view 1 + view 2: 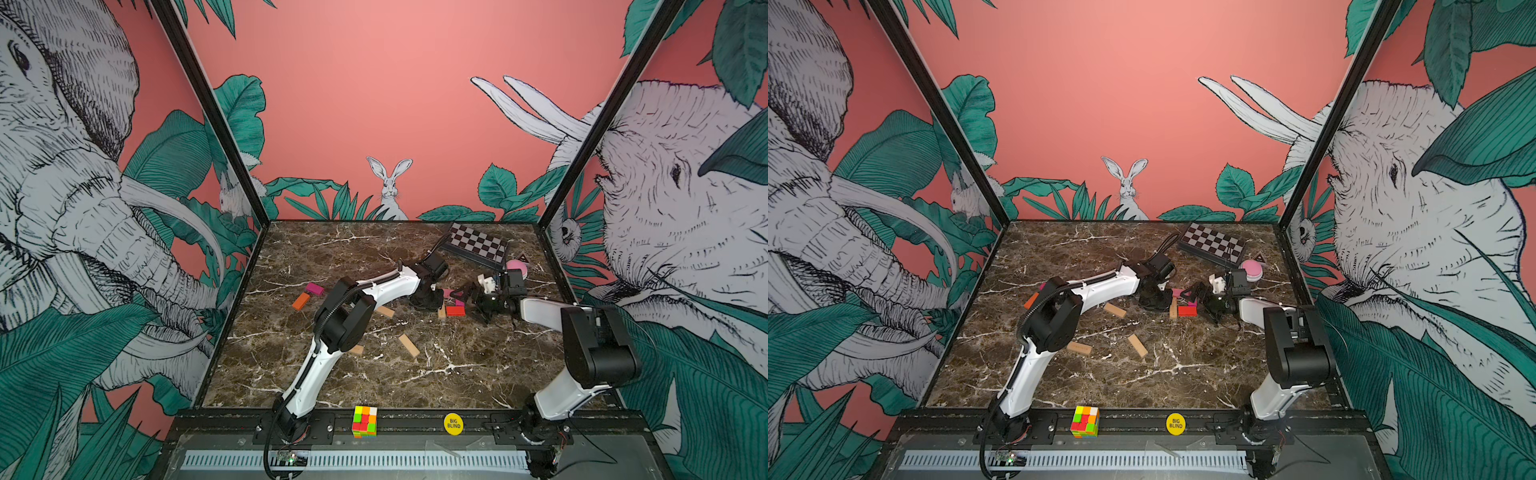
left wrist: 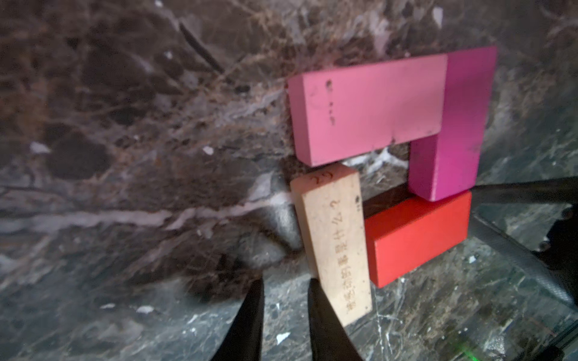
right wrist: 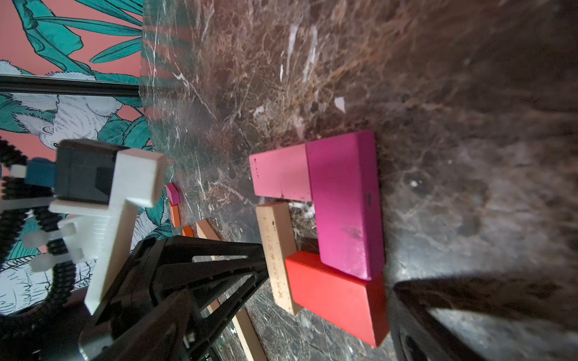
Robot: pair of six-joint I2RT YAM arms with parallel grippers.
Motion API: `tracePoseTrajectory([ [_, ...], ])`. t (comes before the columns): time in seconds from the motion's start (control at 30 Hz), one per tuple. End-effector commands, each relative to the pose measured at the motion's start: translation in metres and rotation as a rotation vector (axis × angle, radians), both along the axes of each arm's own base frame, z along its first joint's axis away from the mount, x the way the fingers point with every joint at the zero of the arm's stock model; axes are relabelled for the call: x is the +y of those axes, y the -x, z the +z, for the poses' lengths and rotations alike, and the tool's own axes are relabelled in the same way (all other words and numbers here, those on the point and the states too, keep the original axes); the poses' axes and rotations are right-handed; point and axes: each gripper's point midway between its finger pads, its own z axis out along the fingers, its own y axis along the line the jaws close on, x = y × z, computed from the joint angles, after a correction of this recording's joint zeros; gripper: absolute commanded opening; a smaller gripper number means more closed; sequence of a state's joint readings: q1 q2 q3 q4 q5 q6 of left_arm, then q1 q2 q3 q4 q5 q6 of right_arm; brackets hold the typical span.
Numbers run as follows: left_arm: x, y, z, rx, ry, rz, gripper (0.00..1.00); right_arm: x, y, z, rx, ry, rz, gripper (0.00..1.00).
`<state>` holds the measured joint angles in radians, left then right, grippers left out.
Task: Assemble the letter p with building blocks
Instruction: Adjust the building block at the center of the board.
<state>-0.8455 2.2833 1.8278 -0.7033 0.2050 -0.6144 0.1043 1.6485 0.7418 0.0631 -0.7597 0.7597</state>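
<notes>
- Multicoloured puzzle cube and yellow round disc sit on the black front rail, off the brown marble worktop.
- Four building blocks lie flat in a closed rectangular ring, right of centre on the worktop.
- Ring make-up: pink wooden block meets magenta wooden block at a corner. Red wooden block touches the magenta block's other end. Printed tan wooden block runs along the remaining side, against the red block.
- Left end effector: fingers a narrow gap apart, nothing between them. One finger lies against the tan block's outer long edge.
- Right end effector: fingers spread wide, gripping nothing, just beside the red and magenta blocks.
- Loose pieces: three tan planks nearer the front; orange plank and second magenta plank well apart at the left.
</notes>
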Motion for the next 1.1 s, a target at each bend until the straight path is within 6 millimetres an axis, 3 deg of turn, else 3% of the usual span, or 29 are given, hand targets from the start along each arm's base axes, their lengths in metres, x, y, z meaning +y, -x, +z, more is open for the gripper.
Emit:
tracePoseTrajectory([
  [0.0, -0.004, -0.003, 0.005, -0.009, 0.002, 0.015, 0.27, 0.000, 0.004, -0.010, 0.041, 0.012, -0.002, 0.99],
  [0.57, -0.006, -0.008, 0.005, -0.019, -0.008, 0.016, 0.27, 0.000, 0.006, -0.013, 0.050, 0.016, -0.003, 0.98],
  [1.07, 0.010, 0.003, 0.006, -0.008, -0.033, 0.039, 0.26, -0.003, 0.005, -0.014, 0.056, 0.033, -0.006, 0.99],
])
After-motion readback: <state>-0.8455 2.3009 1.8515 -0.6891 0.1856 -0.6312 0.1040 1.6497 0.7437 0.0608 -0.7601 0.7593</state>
